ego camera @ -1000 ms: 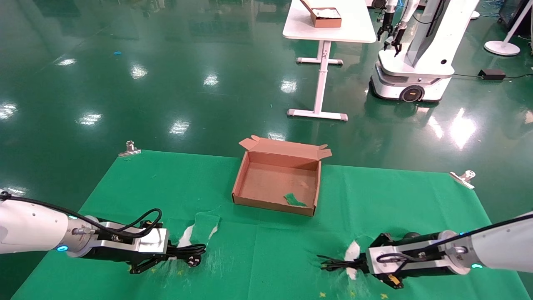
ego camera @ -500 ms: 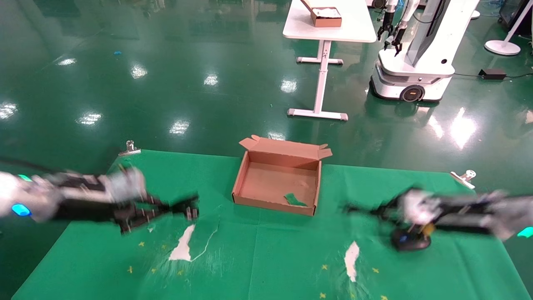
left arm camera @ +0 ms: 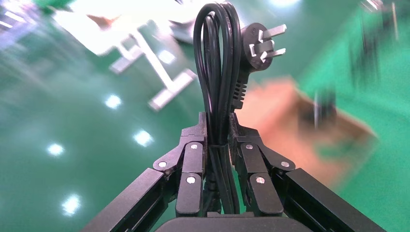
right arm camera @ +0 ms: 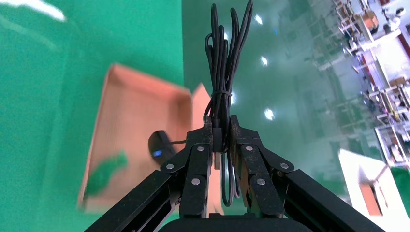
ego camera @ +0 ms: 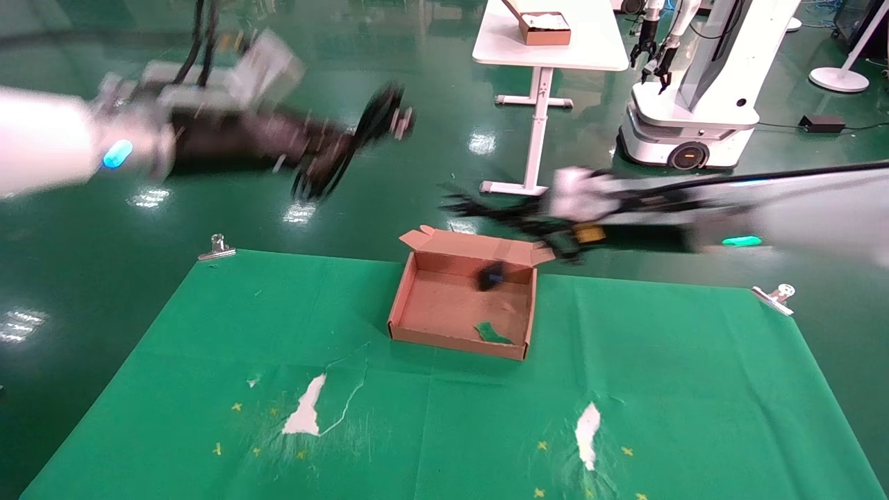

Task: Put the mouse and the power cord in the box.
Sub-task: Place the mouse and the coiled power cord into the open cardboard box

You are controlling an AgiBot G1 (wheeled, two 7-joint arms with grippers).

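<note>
Left gripper (left arm camera: 217, 128), raised high left of the box (ego camera: 444, 330), is clamped on the bundled power cord (left arm camera: 217, 72), plug uppermost. Right gripper (right arm camera: 221, 126), above the box's far right corner, pinches the mouse's coiled cable (right arm camera: 223, 58). The mouse (ego camera: 490, 275) dangles over the box interior.

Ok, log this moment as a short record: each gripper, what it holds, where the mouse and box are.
left gripper: raised left of the box, shut on the power cord
right gripper: above the box's far edge, shut on the mouse's bundled cable
mouse: hanging over the box's far side, touching or not unclear
box: open on the green cloth; green scrap inside
</note>
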